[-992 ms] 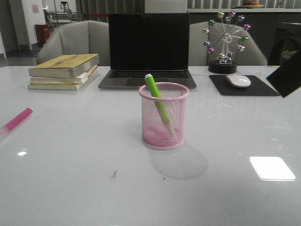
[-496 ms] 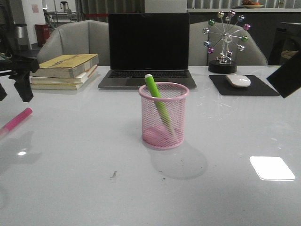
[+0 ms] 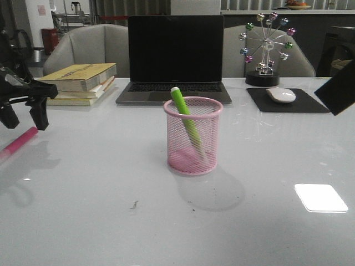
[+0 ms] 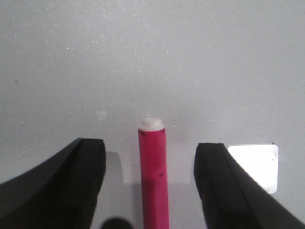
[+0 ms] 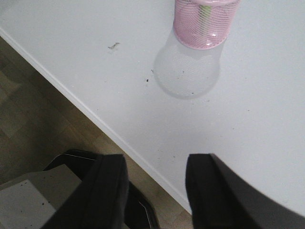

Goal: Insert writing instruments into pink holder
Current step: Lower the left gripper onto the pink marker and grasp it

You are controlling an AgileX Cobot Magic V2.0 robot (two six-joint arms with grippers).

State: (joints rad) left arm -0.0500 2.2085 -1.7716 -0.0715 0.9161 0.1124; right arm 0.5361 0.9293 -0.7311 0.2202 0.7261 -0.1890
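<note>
The pink holder [image 3: 193, 138] stands upright mid-table, and the lime green marker [image 3: 185, 118] leans inside it with its pale end above the rim. A magenta marker [image 3: 20, 141] lies flat on the table at the far left. My left gripper [image 3: 24, 119] hangs open just above it. In the left wrist view the magenta marker [image 4: 153, 176] lies between the spread fingers [image 4: 76, 181], touching neither. My right gripper [image 5: 155, 191] is open and empty above the table's near edge, well short of the holder [image 5: 206, 26].
Behind the holder stand a laptop [image 3: 175, 58], a stack of books [image 3: 77, 83], a mouse [image 3: 281, 95] on a black pad and a ball ornament [image 3: 265, 50]. A black shape [image 3: 338, 94] juts in at the right edge. The table edge [image 5: 86, 112] drops to the floor.
My left gripper has come into view from the left and moved down over the magenta marker. The holder and both markers have not moved.
</note>
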